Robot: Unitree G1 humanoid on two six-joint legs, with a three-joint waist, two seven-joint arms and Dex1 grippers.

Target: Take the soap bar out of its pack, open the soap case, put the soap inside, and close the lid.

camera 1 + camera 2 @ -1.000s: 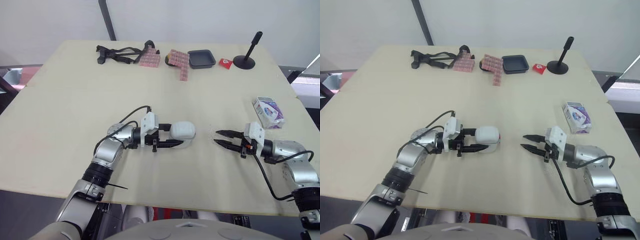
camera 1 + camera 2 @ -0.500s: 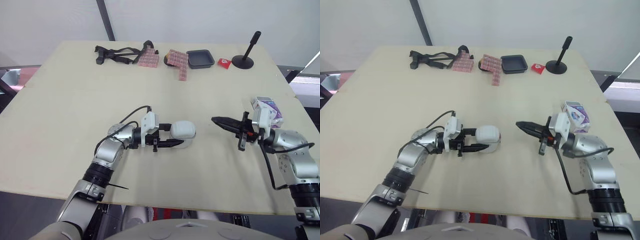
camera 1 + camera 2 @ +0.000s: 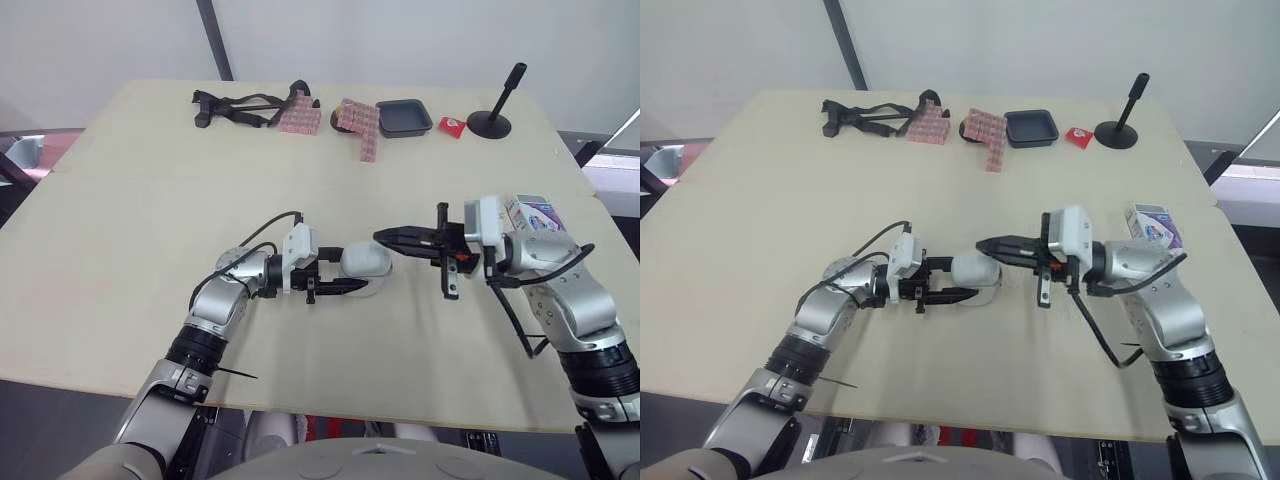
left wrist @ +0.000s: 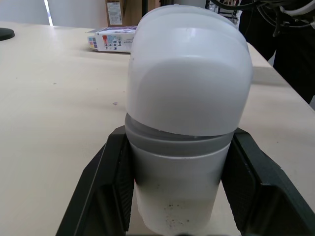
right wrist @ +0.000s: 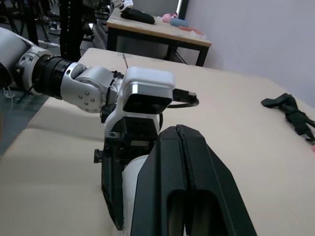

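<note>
One soap case (image 3: 366,261) clamped in left pincer (image 3: 348,272); right pincer (image 3: 381,236) closed nearby.

**Table layout**

Soap case (image 3: 367,262) is sitting mid-table (image 3: 140,220) between the left gripper's (image 3: 352,268) fingers. Right gripper (image 3: 385,237) is pointing in from the right, tips just beside the case. Soap pack (image 3: 538,212) is lying near the right edge. Straps (image 3: 240,104), packets (image 3: 357,123), tray (image 3: 404,117) and stand (image 3: 490,122) are lining the far edge, left to right.
</note>
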